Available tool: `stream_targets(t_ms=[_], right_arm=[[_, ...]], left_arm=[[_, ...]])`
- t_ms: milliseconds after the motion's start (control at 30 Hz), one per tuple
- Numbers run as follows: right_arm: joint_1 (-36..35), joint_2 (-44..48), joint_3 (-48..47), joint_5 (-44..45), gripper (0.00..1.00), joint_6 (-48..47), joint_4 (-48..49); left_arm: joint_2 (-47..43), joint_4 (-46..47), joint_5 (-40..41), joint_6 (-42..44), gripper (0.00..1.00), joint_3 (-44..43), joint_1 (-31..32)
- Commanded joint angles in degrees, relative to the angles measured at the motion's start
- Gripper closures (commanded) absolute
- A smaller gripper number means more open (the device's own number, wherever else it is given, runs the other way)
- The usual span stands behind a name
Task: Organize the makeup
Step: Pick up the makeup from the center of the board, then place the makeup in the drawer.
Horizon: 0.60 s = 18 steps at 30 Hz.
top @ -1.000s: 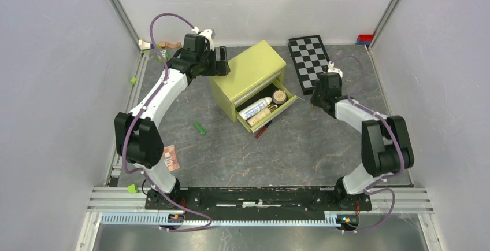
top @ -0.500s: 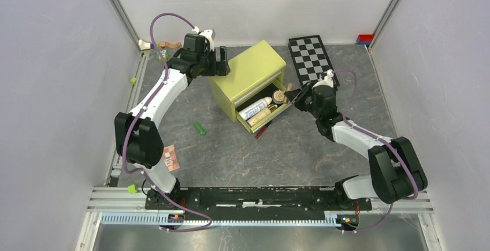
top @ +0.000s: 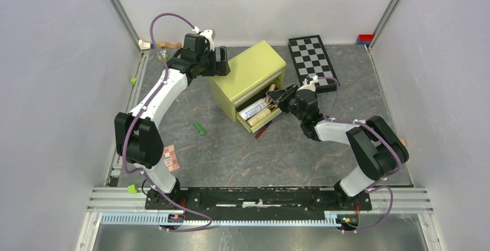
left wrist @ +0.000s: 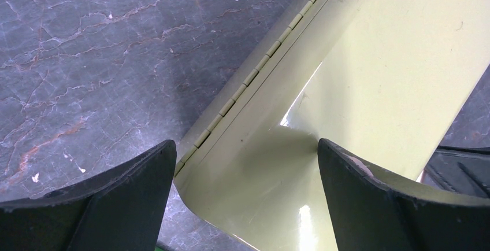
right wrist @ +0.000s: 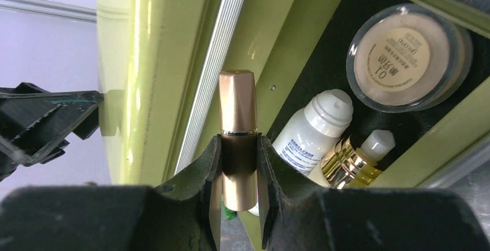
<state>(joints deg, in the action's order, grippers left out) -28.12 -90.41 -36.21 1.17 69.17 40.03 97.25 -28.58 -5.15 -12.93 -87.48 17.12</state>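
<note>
A green box point(top: 249, 69) stands mid-table with its drawer point(top: 267, 110) pulled open. In the drawer lie a white tube point(right wrist: 312, 130), a tan jar point(right wrist: 404, 57) and a beige gold-capped bottle point(right wrist: 349, 161). My right gripper point(right wrist: 238, 144) is shut on a rose-gold tube point(right wrist: 237, 98) and holds it over the drawer's inner edge, as the top view point(top: 276, 96) also shows. My left gripper point(left wrist: 245, 164) is open, its jaws on either side of the box's back corner point(top: 222, 63). A pink-brown palette point(top: 169, 158), a green piece point(top: 199, 128) and a red stick point(top: 263, 130) lie on the table.
A black-and-white checkerboard point(top: 312, 57) lies at the back right, behind my right arm. Small blocks point(top: 133, 80) sit along the left rail and a few oddments point(top: 162, 45) in the back left corner. Grey walls close in the sides.
My right arm has swung left from beside the checkerboard to the open drawer, carrying the rose-gold tube. The left arm has not moved.
</note>
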Motion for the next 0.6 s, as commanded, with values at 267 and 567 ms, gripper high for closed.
stream_targets(t_ms=[267, 567], right_arm=[[-3.34, -4.24, -7.62, 9.7, 0.84, 4.64, -6.21], [-3.35, -6.73, -10.6, 14.25, 0.8, 7.83, -13.5]], left_arm=[[-1.53, -0.25, -0.69, 2.51, 0.03, -1.3, 0.01], [-1.79, -0.25, -0.48, 2.63, 0.03, -1.26, 0.01]])
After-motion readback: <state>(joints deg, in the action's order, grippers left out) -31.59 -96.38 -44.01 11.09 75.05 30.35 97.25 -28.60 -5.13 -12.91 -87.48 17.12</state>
